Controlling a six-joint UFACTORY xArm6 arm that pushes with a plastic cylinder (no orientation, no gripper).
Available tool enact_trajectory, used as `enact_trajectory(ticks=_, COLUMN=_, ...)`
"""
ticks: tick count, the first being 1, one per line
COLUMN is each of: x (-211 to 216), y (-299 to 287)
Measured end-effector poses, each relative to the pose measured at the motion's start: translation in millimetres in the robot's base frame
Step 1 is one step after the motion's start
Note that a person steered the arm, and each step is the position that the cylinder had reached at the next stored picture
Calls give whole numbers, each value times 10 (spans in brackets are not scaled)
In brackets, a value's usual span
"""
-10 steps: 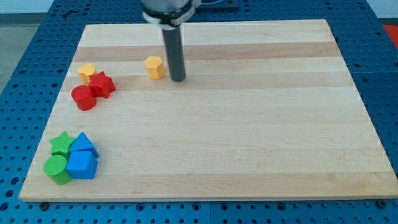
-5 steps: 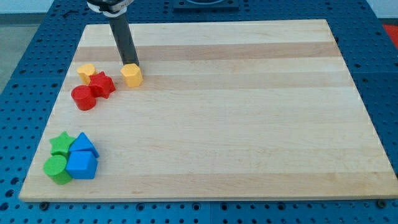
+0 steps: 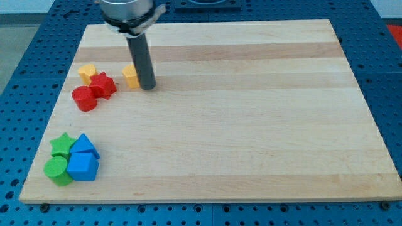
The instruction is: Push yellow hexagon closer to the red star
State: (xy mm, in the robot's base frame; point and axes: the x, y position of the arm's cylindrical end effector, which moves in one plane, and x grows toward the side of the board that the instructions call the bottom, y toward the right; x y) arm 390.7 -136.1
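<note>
Yellow hexagon (image 3: 130, 76) sits in the upper left of the frame, on the pale wooden board (image 3: 251, 125); my tip (image 3: 147, 87) stands just beside it on the view's right, the rod covering its right-hand edge, so whether the two touch I cannot tell. That is the relation the coming move turns on; the hexagon lies to the view's left of my tip, and the red star (image 3: 103, 85) lies further left again and a little lower, so block, star and tip fall almost in one line. I judge that a push toward the view's left, bent slightly downward, would close the gap; a push straight left might send the hexagon past the star's upper points instead.

Only the left part of the hexagon shows; it is a small, flat-topped, orange-yellow piece, standing upright with its faces catching the light. It is near the star but apart from it, a strip of bare wood between them.

My tool is a plain dark rod with nothing to open or close; it holds nothing.

Touching the star are a second yellow block (image 3: 86, 73) at its upper left and a red cylinder (image 3: 83, 98) at its lower left; a hard shove could disturb that cluster.
</note>
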Motion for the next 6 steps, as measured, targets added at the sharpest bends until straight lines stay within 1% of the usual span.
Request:
enact_trajectory(ticks=1, x=-74, y=-217)
enact_trajectory(ticks=2, x=-76, y=-247)
enact_trajectory(ticks=3, x=-94, y=-84)
enact_trajectory(ticks=4, x=-265, y=-30)
enact_trajectory(ticks=5, x=-373, y=-102)
enact_trajectory(ticks=6, x=-373, y=-297)
